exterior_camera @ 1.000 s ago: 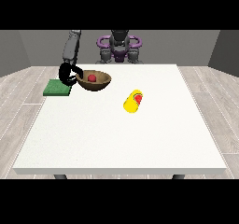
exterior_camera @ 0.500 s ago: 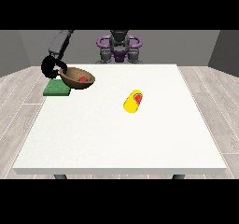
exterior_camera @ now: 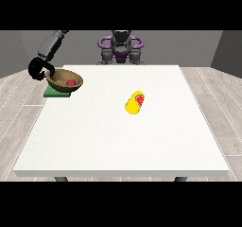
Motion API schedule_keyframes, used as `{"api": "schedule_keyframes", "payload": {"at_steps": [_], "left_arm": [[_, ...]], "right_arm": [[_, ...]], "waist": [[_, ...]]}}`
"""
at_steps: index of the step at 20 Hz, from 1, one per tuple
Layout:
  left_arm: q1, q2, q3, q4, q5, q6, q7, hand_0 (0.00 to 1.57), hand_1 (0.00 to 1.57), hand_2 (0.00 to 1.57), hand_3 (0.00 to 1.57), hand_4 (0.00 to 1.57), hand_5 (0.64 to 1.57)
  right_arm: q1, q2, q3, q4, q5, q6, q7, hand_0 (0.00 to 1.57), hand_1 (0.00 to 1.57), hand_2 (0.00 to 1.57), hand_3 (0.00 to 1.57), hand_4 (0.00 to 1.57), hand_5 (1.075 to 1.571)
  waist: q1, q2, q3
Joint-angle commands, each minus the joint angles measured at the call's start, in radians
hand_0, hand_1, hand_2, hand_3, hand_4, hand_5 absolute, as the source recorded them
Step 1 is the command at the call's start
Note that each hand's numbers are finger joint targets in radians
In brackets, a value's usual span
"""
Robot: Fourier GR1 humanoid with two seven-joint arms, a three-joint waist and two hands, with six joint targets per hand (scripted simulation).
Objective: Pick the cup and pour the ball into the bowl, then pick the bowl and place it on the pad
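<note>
One bowl, ball inside, directly over pad; hand at view's left curled on its left rim.

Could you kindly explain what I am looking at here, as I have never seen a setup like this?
This is a single view from a camera across a white table, facing a humanoid robot at the far edge. Its arm reaches to the view's left, where the black hand has its fingers curled round the rim of a brown bowl. A red ball sits inside the bowl, which is over a green pad at the table's corner. A yellow cup lies on its side mid-table. The other hand is not visible.
</note>
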Motion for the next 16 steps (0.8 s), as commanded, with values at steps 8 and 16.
{"api": "schedule_keyframes", "payload": {"at_steps": [8,16], "left_arm": [[-0.042,0.012,-0.014,-0.244,0.090,0.088,0.080,0.00,0.00,0.00,0.00,0.00,1.569],[-0.023,0.041,-0.007,-0.424,0.120,0.151,0.118,0.00,0.00,0.00,0.00,0.00,1.564]], "right_arm": [[-0.024,-0.136,-0.124,0.191,-0.068,0.107,-0.108,1.57,1.57,1.57,0.88,1.05,1.560],[-0.059,-0.222,-0.156,0.232,-0.054,-0.026,-0.138,0.82,0.82,0.73,0.96,0.00,1.516]], "waist": [[0.078,0.148,0.0022],[0.099,0.225,0.0022]]}}
